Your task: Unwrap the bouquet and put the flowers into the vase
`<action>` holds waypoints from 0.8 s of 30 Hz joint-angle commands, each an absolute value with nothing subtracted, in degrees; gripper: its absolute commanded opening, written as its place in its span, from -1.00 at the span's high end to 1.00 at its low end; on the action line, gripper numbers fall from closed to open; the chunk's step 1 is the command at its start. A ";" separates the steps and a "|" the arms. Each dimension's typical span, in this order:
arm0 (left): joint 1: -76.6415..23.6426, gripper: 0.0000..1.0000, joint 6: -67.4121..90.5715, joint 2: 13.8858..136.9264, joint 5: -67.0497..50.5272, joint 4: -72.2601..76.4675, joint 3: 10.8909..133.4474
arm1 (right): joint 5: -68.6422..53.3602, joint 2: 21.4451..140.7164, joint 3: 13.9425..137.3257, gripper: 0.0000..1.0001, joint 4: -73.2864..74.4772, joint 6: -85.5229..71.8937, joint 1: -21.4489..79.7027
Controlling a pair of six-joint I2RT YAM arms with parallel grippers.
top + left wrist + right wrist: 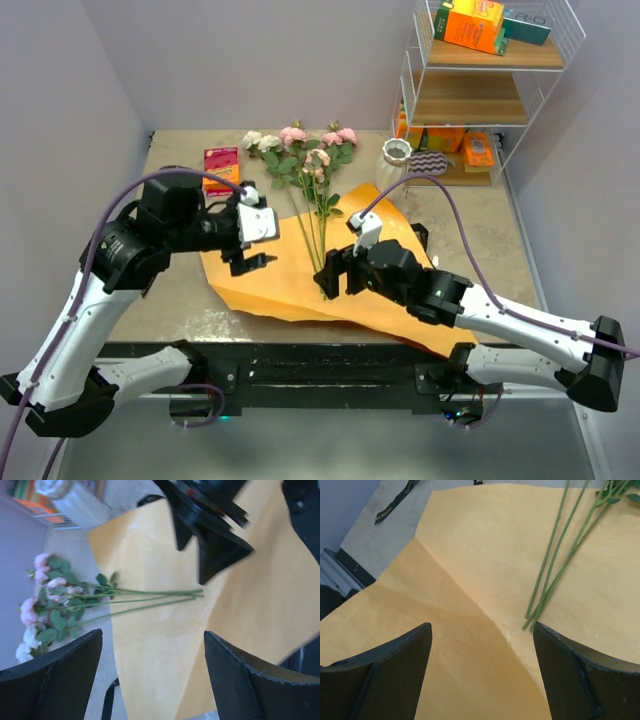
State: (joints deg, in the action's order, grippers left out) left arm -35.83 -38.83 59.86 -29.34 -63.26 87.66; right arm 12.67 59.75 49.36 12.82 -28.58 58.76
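The bouquet is unwrapped: its orange-tan paper [270, 285] lies spread open on the table. The flowers [305, 160], pink and cream roses, lie on it with blooms toward the back and green stems [555, 565] pointing toward the arms. The white ribbed vase [397, 160] stands upright behind the paper's right corner. My left gripper [250, 263] hovers open over the paper's left part, nothing between its fingers [55, 680]. My right gripper [332, 280] is open well above the paper, its right finger [590, 675] beside the stem ends. The black ribbon [395, 502] lies loose on the table.
A red box [221, 168] lies at the back left. A white wire shelf [490, 90] with orange boxes stands in the back right corner, just to the right of the vase. In the left wrist view the right gripper [210, 535] sits well above the stem ends [190, 594].
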 commanded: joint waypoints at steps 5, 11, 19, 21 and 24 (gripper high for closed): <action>-26.30 -0.88 -14.97 72.49 -17.92 -46.04 93.41 | 20.91 57.57 48.69 -0.71 15.73 -32.43 66.62; -19.34 -0.97 -11.78 86.21 -20.48 -48.70 93.44 | 28.73 56.33 53.78 -0.77 20.82 -27.70 66.71; -19.07 -0.99 -13.09 88.59 -15.04 -42.45 83.59 | 35.08 66.71 67.32 -0.79 23.40 -21.98 51.44; -18.72 -0.99 -13.53 87.90 -15.38 -40.61 80.69 | 33.58 67.58 68.11 -0.79 19.88 -20.05 44.67; -18.54 -0.99 -14.24 86.40 -16.25 -38.06 76.56 | 32.43 71.27 71.53 -0.79 18.64 -18.02 37.55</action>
